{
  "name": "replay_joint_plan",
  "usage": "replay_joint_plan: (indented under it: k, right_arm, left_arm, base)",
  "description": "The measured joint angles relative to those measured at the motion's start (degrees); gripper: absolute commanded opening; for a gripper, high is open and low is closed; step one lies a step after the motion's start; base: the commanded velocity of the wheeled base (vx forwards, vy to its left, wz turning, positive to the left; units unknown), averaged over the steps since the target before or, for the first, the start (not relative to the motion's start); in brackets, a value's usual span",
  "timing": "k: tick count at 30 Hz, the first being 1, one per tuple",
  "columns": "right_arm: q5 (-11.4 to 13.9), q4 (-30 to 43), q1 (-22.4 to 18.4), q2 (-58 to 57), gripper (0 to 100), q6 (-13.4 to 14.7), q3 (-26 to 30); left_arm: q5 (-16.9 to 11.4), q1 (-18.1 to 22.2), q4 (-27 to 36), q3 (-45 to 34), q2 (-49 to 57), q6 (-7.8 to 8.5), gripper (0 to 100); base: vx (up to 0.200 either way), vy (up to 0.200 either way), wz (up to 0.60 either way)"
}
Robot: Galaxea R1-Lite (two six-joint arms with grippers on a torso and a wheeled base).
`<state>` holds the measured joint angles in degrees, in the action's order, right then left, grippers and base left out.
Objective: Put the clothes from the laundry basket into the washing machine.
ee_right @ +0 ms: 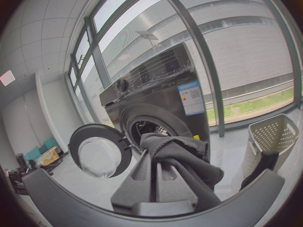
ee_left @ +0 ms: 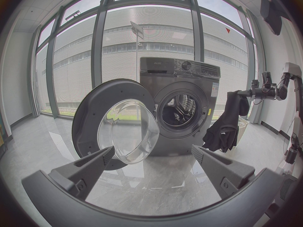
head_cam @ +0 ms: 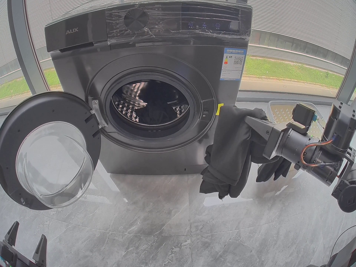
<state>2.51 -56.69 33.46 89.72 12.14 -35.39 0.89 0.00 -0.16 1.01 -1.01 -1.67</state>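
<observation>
A grey front-loading washing machine (head_cam: 155, 93) stands ahead with its round door (head_cam: 48, 149) swung wide to the left and the drum (head_cam: 150, 106) showing. My right gripper (head_cam: 250, 122) is shut on a black garment (head_cam: 231, 152), which hangs above the floor just right of the machine's front. In the right wrist view the black garment (ee_right: 180, 155) drapes over the closed fingers (ee_right: 156, 180). A white laundry basket (ee_right: 273, 142) stands behind it by the window. My left gripper (ee_left: 151, 156) is open, low at the left, facing the door (ee_left: 113, 123).
Grey marble floor (head_cam: 155, 219) spreads in front of the machine. Tall windows with metal frames (head_cam: 20, 38) close off the space behind. The open door juts out over the floor on the left.
</observation>
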Motion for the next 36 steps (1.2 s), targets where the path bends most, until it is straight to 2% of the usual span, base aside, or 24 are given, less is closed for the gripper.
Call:
replay_joint_plan:
  k: [3, 5, 8, 14, 19, 25, 36]
  right_arm:
    - [5.0, 1.7, -0.8, -0.5, 0, 0.9, 0.8]
    - [6.4, 2.3, -0.9, -0.8, 0, 1.8, 1.5]
    - [6.2, 2.7, -0.6, -1.3, 0, 3.3, 3.0]
    - [6.0, 2.2, 0.6, -1.7, 0, 4.5, 4.8]
    - [4.6, 2.2, 1.6, -2.4, 0, 7.5, 5.8]
    - [4.8, 2.7, 2.0, -4.1, 0, 10.8, 7.4]
    - [4.4, 2.6, 2.0, -5.1, 0, 11.3, 8.4]
  left_arm:
    - [0.0, 0.0, 0.0, 0.0, 0.0, 0.00, 100]
    - [0.0, 0.0, 0.0, 0.0, 0.0, 0.04, 100]
    - [0.0, 0.0, 0.0, 0.0, 0.0, 0.20, 100]
    - [0.0, 0.0, 0.0, 0.0, 0.0, 0.39, 100]
    - [0.0, 0.0, 0.0, 0.0, 0.0, 0.20, 100]
    - [0.0, 0.0, 0.0, 0.0, 0.0, 0.20, 100]
    - [0.0, 0.0, 0.0, 0.0, 0.0, 0.20, 100]
  base:
    - [0.000, 0.000, 0.00]
    - [0.000, 0.000, 0.00]
    - [0.000, 0.000, 0.00]
    - [0.000, 0.000, 0.00]
    - [0.000, 0.000, 0.00]
    - [0.000, 0.200, 0.00]
    - [0.000, 0.000, 0.00]
